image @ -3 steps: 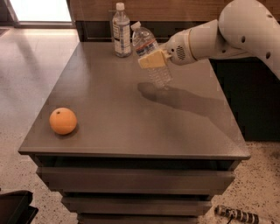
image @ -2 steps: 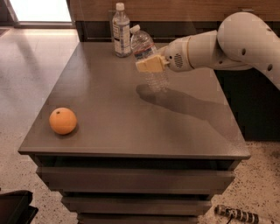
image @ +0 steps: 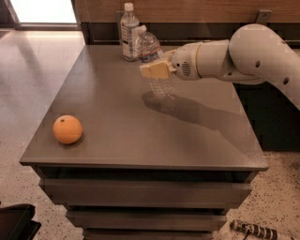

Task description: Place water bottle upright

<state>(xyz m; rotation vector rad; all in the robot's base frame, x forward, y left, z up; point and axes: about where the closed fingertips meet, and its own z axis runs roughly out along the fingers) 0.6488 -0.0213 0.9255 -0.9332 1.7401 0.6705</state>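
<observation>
While the tan fingers (image: 151, 71) of my gripper (image: 157, 70) pinch the water bottle (image: 150, 46) around its middle, toward 12 o'clock on the table (image: 117, 145), the bottle leans slightly, cap toward 11 (base contact I cannot judge). A taller bottle (image: 128, 33) stands just beside it at 11. An orange (image: 67, 129) sits well apart at 8.

Office-like room: grey drawer cabinet (image: 117, 140), speckled floor (image: 281, 187), wood panelling (image: 197, 9); jaws grip water bottle (image: 149, 47) above cabinet.

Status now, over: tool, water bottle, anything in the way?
Tool shut on water bottle, above table's far side. Water bottle tilted, not yet upright. Tall bottle close behind it; orange far off.
</observation>
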